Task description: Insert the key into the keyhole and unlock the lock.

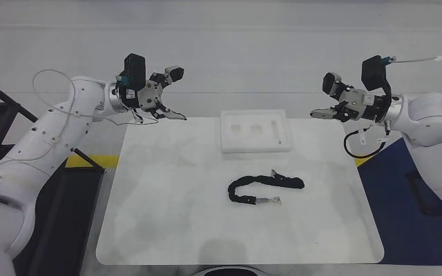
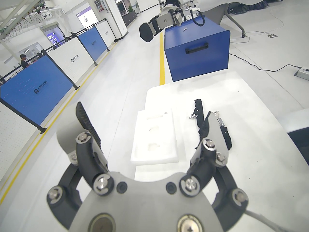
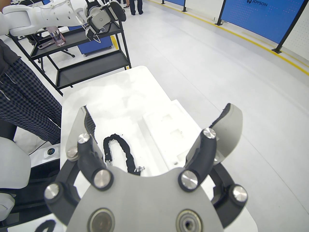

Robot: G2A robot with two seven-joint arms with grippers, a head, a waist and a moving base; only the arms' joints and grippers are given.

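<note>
Black cloth chain lock (image 1: 266, 188) lies bent on white table (image 1: 173, 207), shiny metal ends. Left gripper (image 1: 178, 94), right gripper (image 1: 322, 96): jaws spread wide.

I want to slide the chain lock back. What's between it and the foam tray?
Nothing: the top view shows only bare table between the foam tray and the chain lock.

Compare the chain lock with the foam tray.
The chain lock is black; the foam tray is white. The chain lock lies in a loose curve; the foam tray is a rectangular block with recesses. Both rest on the table, apart from each other.
</note>
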